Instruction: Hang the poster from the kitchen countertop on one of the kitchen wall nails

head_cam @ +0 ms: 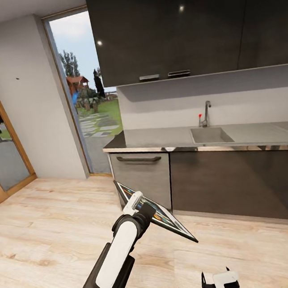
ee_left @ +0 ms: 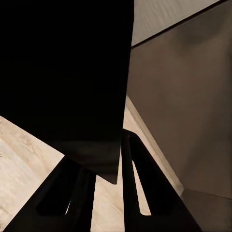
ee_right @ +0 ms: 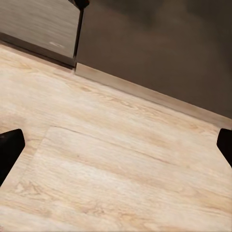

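Now | left gripper (head_cam: 140,204) clamps poster (head_cam: 169,219), print unreadable | right gripper (ee_right: 116,145) spread wide | nail (head_cam: 17,78) on wall

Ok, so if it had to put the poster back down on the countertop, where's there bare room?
The countertop is bare from its left end to the sink, and again right of the sink. The tap crowds the back edge behind the sink. The left gripper holds the poster low, in front of the cabinets.
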